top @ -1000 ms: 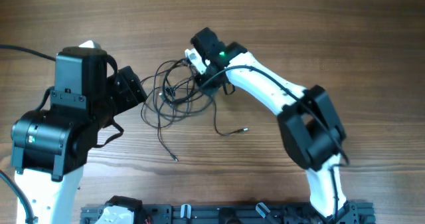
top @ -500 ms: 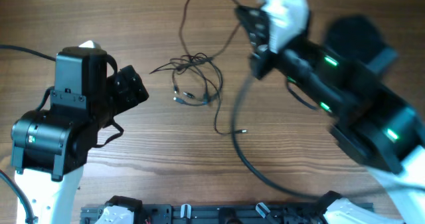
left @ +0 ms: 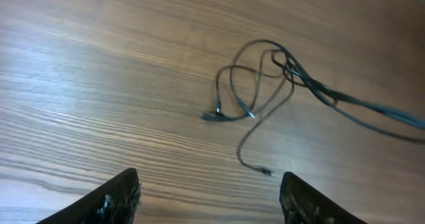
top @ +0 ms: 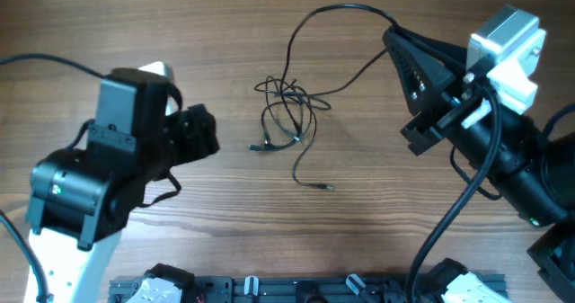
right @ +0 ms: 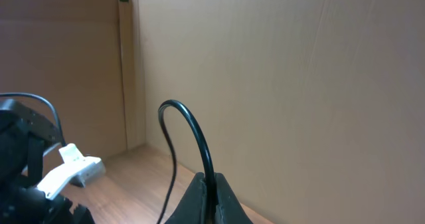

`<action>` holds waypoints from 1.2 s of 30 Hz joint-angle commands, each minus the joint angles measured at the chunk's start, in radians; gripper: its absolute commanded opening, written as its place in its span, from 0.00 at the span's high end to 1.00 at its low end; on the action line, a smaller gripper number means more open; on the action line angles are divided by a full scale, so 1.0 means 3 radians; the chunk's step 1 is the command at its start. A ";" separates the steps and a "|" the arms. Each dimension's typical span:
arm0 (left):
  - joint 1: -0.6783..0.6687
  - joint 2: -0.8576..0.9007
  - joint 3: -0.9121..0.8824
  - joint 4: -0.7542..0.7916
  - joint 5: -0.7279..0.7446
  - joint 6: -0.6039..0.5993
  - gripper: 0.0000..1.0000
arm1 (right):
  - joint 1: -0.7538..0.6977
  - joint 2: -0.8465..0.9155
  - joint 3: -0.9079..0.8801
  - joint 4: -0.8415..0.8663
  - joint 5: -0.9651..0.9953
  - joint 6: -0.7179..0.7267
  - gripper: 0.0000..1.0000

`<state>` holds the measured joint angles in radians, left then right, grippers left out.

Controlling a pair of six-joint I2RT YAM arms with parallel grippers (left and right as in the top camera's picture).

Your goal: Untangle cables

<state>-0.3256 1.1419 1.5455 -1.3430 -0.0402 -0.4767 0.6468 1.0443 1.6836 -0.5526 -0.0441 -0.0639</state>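
The cables (top: 287,114) lie as a small loose tangle of thin black wires at the table's middle, with plug ends at its left and lower right. One strand (top: 346,11) arcs from the tangle up to my right gripper (top: 393,38), which is raised at the right. In the right wrist view this gripper (right: 212,187) is shut on that black strand (right: 189,121). My left gripper (top: 205,132) is left of the tangle. In the left wrist view it (left: 209,194) is open and empty, with the tangle (left: 259,84) ahead of it.
Brown cardboard walls (right: 279,71) stand behind the table. A black rail (top: 296,289) runs along the front edge. A thick arm cable (top: 445,227) hangs at the right and another (top: 36,60) at the far left.
My right arm has lifted and swung right, drawing one strand out of the tangle. The tangle has shifted right and shrunk. My left arm has edged right.
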 commanded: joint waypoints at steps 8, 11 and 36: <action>-0.0734 0.0408 -0.0235 0.0504 -0.0245 0.0120 0.34 | -0.0010 -0.0144 0.0023 -0.0081 0.0010 0.0032 0.96; -0.0979 0.0492 -0.0235 0.0589 -0.0195 0.0483 0.34 | -0.0010 -0.0142 0.0023 -0.0092 0.0010 -0.0051 0.96; -0.0526 0.2017 -0.0235 0.1912 -0.0908 0.0600 0.34 | -0.0010 -0.0643 0.0025 -0.0233 0.0626 -0.0136 0.96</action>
<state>-0.5678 1.7382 1.4780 -0.7380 -0.2893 -0.1921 0.6460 0.8822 1.6836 -0.6235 -0.0105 -0.0799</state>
